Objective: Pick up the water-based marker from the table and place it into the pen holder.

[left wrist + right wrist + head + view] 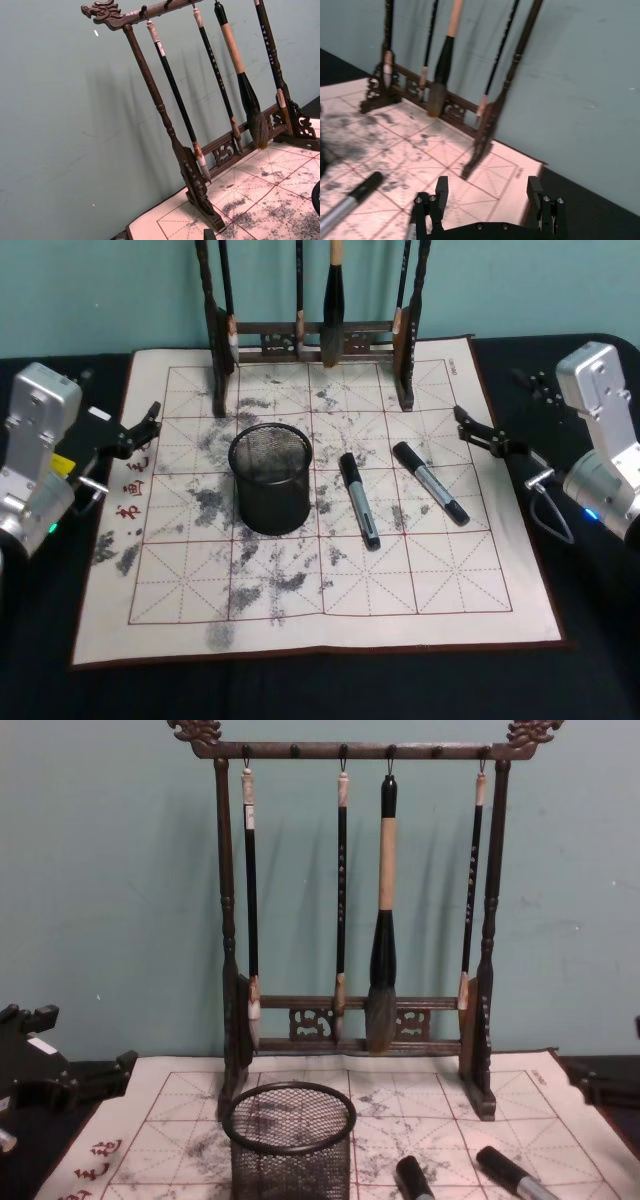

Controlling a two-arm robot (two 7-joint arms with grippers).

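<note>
Two black-and-grey water-based markers lie on the white mat (330, 600), one (359, 500) just right of the pen holder, the other (430, 482) farther right. The pen holder (270, 475), a black mesh cup, stands upright and looks empty; the chest view shows it (290, 1140) with the marker caps (415, 1178) (510, 1172) beside it. My left gripper (140, 430) hovers open at the mat's left edge. At the right edge my right gripper (478, 430) is open, apart from both markers. In the right wrist view its fingers (441, 189) spread wide, with a marker (352, 200) off to one side.
A tall dark wooden brush rack (310, 340) with several hanging brushes stands along the mat's far edge, also seen close in the left wrist view (195, 185). The dark table (590, 680) borders the mat. A teal wall rises behind.
</note>
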